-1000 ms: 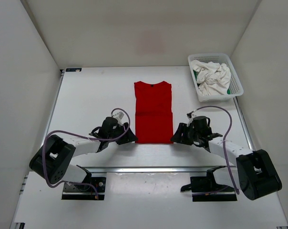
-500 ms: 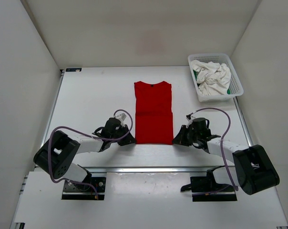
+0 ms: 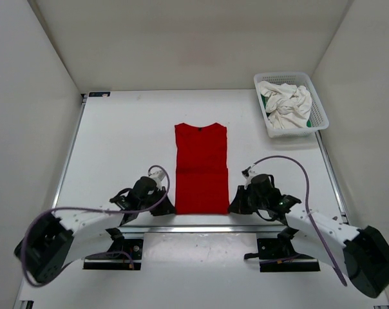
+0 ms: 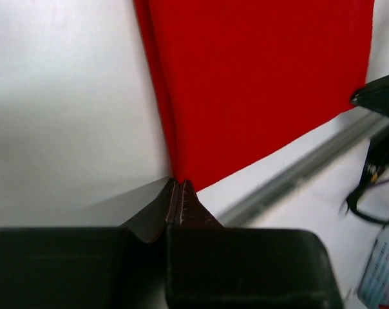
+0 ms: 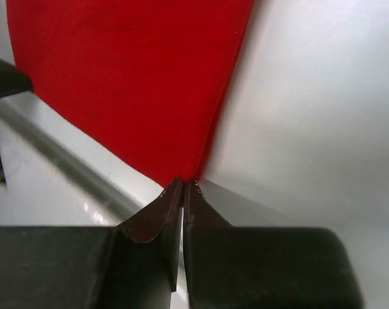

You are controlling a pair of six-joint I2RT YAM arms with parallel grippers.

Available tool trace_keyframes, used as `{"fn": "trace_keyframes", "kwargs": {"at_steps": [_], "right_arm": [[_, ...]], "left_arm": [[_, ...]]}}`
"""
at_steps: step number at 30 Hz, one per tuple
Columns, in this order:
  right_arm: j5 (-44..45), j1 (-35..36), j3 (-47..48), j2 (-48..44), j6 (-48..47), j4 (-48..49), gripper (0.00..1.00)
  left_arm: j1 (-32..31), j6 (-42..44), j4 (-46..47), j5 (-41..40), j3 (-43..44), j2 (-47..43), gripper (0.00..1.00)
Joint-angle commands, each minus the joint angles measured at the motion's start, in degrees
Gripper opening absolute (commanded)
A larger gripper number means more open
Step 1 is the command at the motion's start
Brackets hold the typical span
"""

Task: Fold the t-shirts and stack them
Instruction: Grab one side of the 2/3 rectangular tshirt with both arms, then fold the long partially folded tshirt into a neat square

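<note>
Left gripper (image 3: 168, 207): jaws closed on the 7 o'clock hem corner of the red t-shirt (image 3: 201, 164). The left wrist view shows the fingers pressed together on that corner, with no gap. Right gripper (image 3: 235, 205): likewise clamped, on the 5 o'clock hem corner, as its wrist view confirms.

Step in hand, as judged: a straight drag, drawing the whole red t-shirt flat toward the rail at 6 o'clock.
- Pull both corners together and at equal height, so the hem stays level and taut.
- Keep the spacing between the two grippers constant. Drawing them together would sag the cloth, and spreading them would pull a corner free.
- Travel straight toward 6 o'clock and keep the cloth flat on the table.
- Release both corners at once, low over the table.
- Risk noted: each grip holds only a small bite of corner, so a quick pull could slip it.

Count, largest first:
- Table (image 3: 117, 141): one.
- Arms: two, each with one gripper.
- Red t-shirt: one, flat at table centre as a narrow column, collar at 12 o'clock, hem close to the rail (image 3: 201, 228) at 6 o'clock.
- Basket (image 3: 321, 111): one, at the table's 2 o'clock corner, well apart from the red t-shirt.
- White t-shirt (image 3: 286, 103): one, crumpled in the basket.
- Green t-shirt (image 3: 308, 121): one sliver visible at the basket's near end, mostly hidden under the white.
</note>
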Motion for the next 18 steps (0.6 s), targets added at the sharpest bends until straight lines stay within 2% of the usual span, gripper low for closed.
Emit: {"fn": "trace_keyframes", "kwargs": {"at_steps": [1, 3, 6, 8, 11, 13, 15, 18], "right_arm": [[4.8, 4.7, -1.0, -8.5, 5.7, -8.6, 0.00], [4.2, 6.2, 0.2, -13.3, 7.4, -11.5, 0.00], [3.2, 3.6, 7.2, -11.7, 3.9, -12.8, 0.00], [1.6, 0.5, 12.3, -8.1, -0.3, -12.2, 0.00], [-1.4, -7.1, 21.7, 2.8, -8.4, -10.9, 0.00], [-2.4, -10.6, 28.9, 9.1, -9.9, -9.4, 0.00], [-4.9, -13.4, 34.1, 15.5, -11.4, -7.2, 0.00], [-6.2, -16.4, 43.6, 26.7, -12.8, -5.8, 0.00]], "left_arm": [[-2.0, -2.5, -14.1, 0.3, -3.0, -11.6, 0.00], [-1.9, -3.3, -19.8, -0.2, -1.3, -18.7, 0.00], [2.9, -1.6, -22.8, 2.8, 5.4, -19.7, 0.00], [6.2, 2.8, -23.4, 3.6, 11.5, -16.6, 0.00], [10.4, 6.7, -21.1, 1.9, 23.2, -9.4, 0.00], [11.7, 7.8, -19.0, -2.1, 26.7, -3.3, 0.00], [15.0, 7.1, -14.9, -0.4, 29.9, 1.8, 0.00], [17.4, 7.4, -11.7, -4.6, 35.3, 10.9, 0.00]]}}
